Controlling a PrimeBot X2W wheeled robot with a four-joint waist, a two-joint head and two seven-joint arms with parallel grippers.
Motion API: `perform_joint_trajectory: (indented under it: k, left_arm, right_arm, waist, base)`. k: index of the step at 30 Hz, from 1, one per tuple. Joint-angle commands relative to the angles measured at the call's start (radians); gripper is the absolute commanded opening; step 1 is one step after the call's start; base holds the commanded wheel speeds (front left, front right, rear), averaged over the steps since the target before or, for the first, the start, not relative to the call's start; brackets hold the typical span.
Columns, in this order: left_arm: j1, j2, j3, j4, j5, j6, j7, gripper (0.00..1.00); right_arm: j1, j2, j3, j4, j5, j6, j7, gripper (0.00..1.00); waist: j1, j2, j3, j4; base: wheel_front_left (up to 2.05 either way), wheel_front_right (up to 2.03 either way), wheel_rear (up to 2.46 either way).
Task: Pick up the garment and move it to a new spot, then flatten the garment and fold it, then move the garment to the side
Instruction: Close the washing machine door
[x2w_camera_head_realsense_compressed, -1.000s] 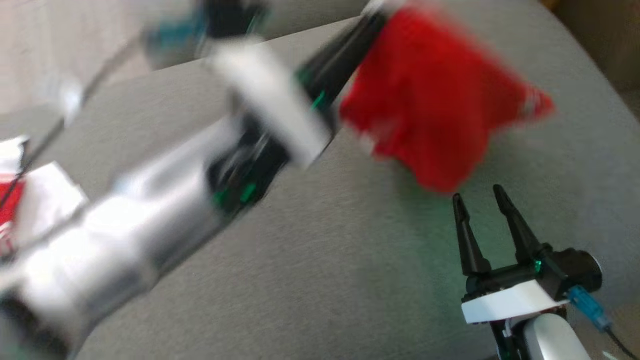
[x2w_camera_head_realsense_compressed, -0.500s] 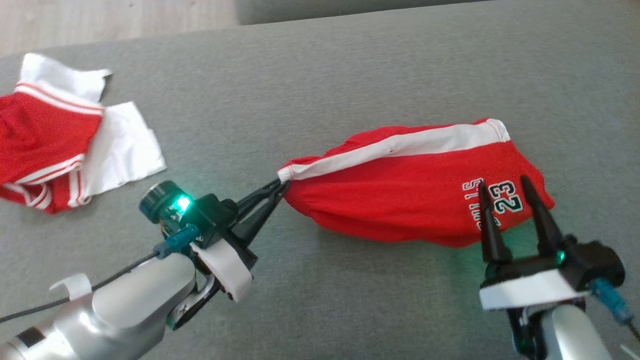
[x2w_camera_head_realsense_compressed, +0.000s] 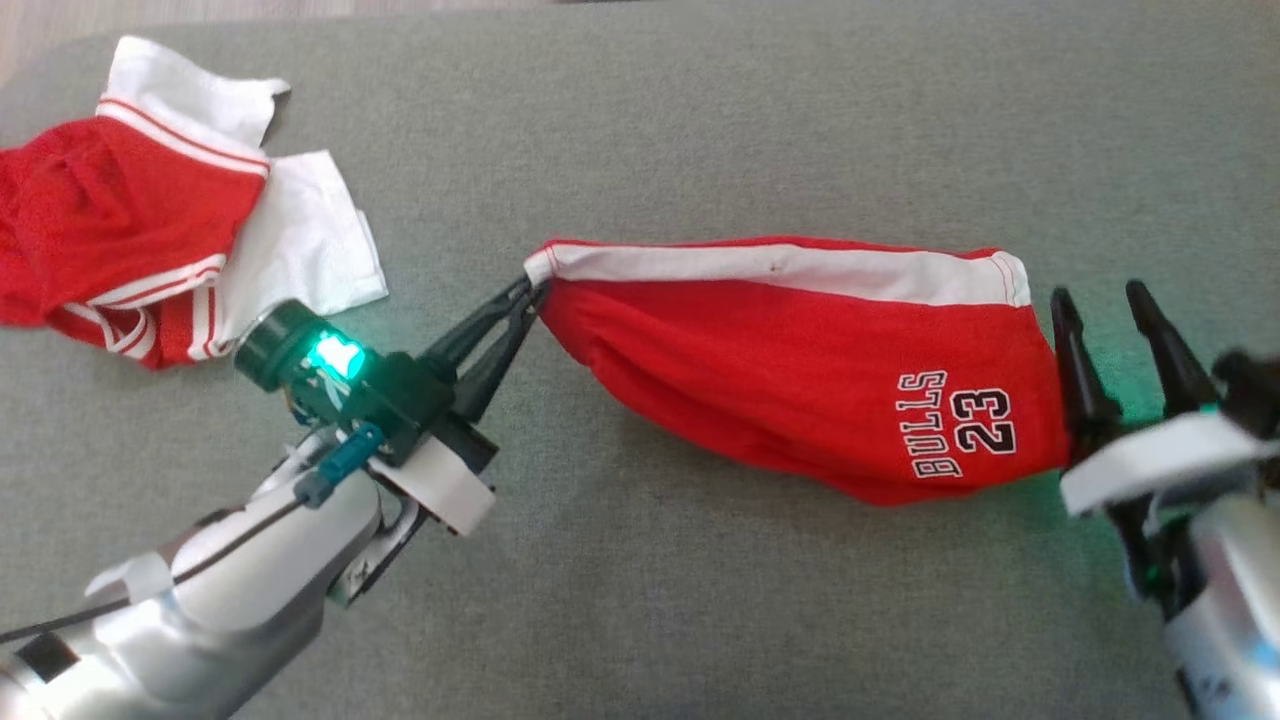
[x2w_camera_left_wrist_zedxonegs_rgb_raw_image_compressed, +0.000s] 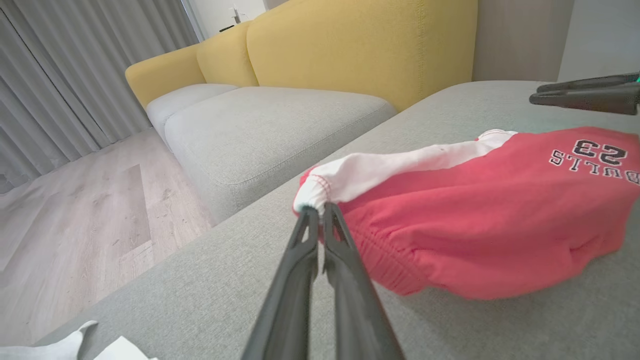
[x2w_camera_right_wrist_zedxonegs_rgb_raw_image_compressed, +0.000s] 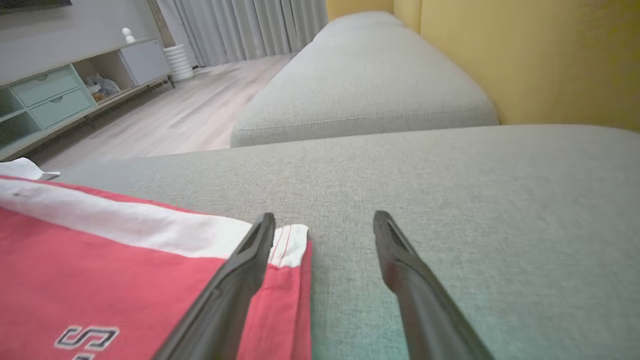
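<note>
Left gripper (x2w_camera_head_realsense_compressed: 530, 298) pinches shut on the white-striped corner of the red Bulls shorts (x2w_camera_head_realsense_compressed: 800, 370), mid-cushion on the grey sofa (x2w_camera_head_realsense_compressed: 700, 620). The right gripper (x2w_camera_head_realsense_compressed: 1100, 293) gapes empty beside the hem. Flattening stage, I'd judge; right must grasp that hem.

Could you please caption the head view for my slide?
Left gripper pinches a corner of the red shorts on the grey cushion; open right gripper beside them.

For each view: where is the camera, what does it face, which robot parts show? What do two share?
Head: down on the red shorts; left gripper shut on them, right gripper open.
Left wrist: along its shut fingers toward the yellow sofa back.
Right wrist: along its open fingers over the grey cushion.
All share the shorts.
</note>
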Motion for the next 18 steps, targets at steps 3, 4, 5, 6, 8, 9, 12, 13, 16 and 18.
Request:
perform_joint_trajectory:
  k: [3, 4, 5, 6, 8, 9, 12, 13, 16, 18]
  left_arm:
    - [-0.022, 0.040, 0.079, -0.006, 0.023, -0.007, -0.009, 0.00]
    - [-0.024, 0.042, 0.084, 0.000, 0.029, -0.010, -0.009, 0.00]
    - [-0.024, 0.042, 0.084, 0.000, 0.029, -0.010, -0.009, 0.00]
    - [-0.026, 0.044, 0.086, 0.008, 0.037, -0.011, -0.009, 0.00]
    - [-0.031, 0.043, 0.093, 0.020, 0.047, -0.016, -0.009, 0.00]
    - [-0.032, 0.041, 0.096, 0.026, 0.050, -0.020, -0.009, 0.00]
    - [-0.037, 0.030, 0.103, 0.040, 0.056, -0.029, -0.009, 0.00]
    - [-0.039, 0.025, 0.105, 0.044, 0.058, -0.033, -0.009, 0.00]
    - [-0.040, 0.013, 0.113, 0.056, 0.061, -0.043, -0.009, 0.00]
    - [-0.038, 0.009, 0.118, 0.064, 0.065, -0.050, -0.009, 0.00]
  right_arm:
    - [-0.101, -0.091, 0.126, 0.004, 0.167, -0.001, 0.085, 1.00]
    - [-0.120, -0.111, 0.157, 0.010, 0.208, -0.001, 0.108, 1.00]
    - [-0.120, -0.111, 0.157, 0.010, 0.208, -0.001, 0.108, 1.00]
    - [-0.138, -0.130, 0.192, 0.015, 0.247, -0.001, 0.134, 1.00]
    - [-0.172, -0.164, 0.251, 0.026, 0.318, -0.001, 0.180, 1.00]
    - [-0.188, -0.180, 0.276, 0.036, 0.344, -0.001, 0.198, 1.00]
    - [-0.227, -0.229, 0.360, 0.072, 0.375, -0.001, 0.237, 1.00]
    - [-0.235, -0.240, 0.391, 0.079, 0.386, -0.001, 0.246, 1.00]
    - [-0.256, -0.260, 0.463, 0.091, 0.427, -0.001, 0.244, 1.00]
    - [-0.269, -0.273, 0.506, 0.093, 0.449, -0.001, 0.228, 0.26]
  waist:
    - [-0.0001, 0.0000, 0.021, 0.010]
    - [-0.0001, 0.0000, 0.026, 0.011]
    - [-0.0001, 0.0000, 0.026, 0.011]
    - [-0.0001, 0.0000, 0.030, 0.013]
    - [-0.0001, 0.0000, 0.038, 0.016]
    - [-0.0001, 0.0000, 0.041, 0.019]
    - [-0.0001, 0.0000, 0.051, 0.032]
    - [-0.0001, 0.0000, 0.054, 0.038]
    - [-0.0001, 0.0000, 0.057, 0.046]
    - [-0.0001, 0.0000, 0.057, 0.047]
  base:
    - [0.00, 0.00, 0.00]
    - [0.00, 0.00, 0.00]
    - [0.00, 0.00, 0.00]
    - [0.00, 0.00, 0.00]
    - [0.00, 0.00, 0.00]
    - [0.00, 0.00, 0.00]
    - [0.00, 0.00, 0.00]
    - [0.00, 0.00, 0.00]
    - [0.00, 0.00, 0.00]
    - [0.00, 0.00, 0.00]
